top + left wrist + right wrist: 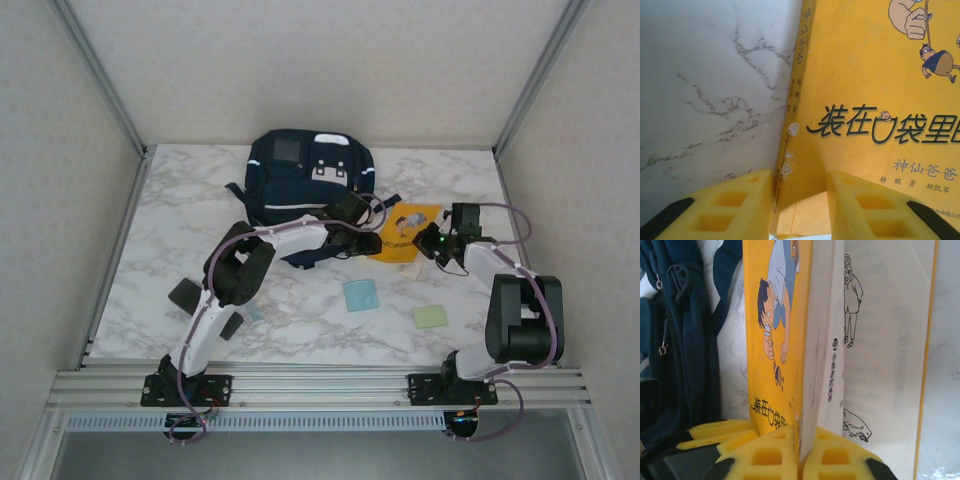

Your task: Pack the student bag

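The student bag (305, 175), dark navy with white stripes, lies at the back middle of the table; its straps and zip show in the right wrist view (685, 340). A yellow book (405, 235) lies to its right. My right gripper (436, 246) is shut on the book's front cover and a bundle of pages (775, 300), raised off the rest, which lies open to the right. My left gripper (372, 243) is at the book's left edge, its yellow fingers (725, 205) apart, with the spine and a corner of the cover (865, 75) in the gap between them.
A teal square (360, 295) and a green square (431, 316) lie on the marble table (180, 220) in front of the book. Two dark flat items (185, 294) (232, 325) lie near the left arm. Walls enclose the table on three sides.
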Controlling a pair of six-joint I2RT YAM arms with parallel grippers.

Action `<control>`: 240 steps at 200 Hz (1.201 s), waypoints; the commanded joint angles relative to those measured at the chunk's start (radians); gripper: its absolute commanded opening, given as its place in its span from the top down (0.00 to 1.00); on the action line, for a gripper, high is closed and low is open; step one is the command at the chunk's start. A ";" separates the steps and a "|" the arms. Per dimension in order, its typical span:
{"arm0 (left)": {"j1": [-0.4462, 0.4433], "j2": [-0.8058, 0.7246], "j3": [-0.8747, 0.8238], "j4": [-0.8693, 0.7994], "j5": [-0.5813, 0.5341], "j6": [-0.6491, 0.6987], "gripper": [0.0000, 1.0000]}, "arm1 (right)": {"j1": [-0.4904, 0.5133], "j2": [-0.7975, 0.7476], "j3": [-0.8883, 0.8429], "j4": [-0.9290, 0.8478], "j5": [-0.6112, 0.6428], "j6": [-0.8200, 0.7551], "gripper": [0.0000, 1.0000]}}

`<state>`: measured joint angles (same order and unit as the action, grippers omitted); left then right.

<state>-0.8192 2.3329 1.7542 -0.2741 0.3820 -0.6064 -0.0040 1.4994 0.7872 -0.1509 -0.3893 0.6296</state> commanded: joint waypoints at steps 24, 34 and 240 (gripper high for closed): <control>0.021 -0.081 -0.006 0.011 0.045 -0.024 0.54 | 0.013 -0.078 0.067 -0.118 -0.012 -0.048 1.00; 0.041 -0.117 -0.021 0.040 0.049 -0.041 0.49 | 0.012 -0.100 0.083 -0.136 -0.018 -0.056 1.00; 0.165 -0.216 -0.317 0.870 0.214 -0.610 0.36 | 0.049 -0.092 0.132 0.281 -0.449 0.183 1.00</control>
<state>-0.6415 2.0861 1.4555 0.4557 0.5533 -1.1297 0.0372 1.3876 0.9298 0.0067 -0.7761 0.7837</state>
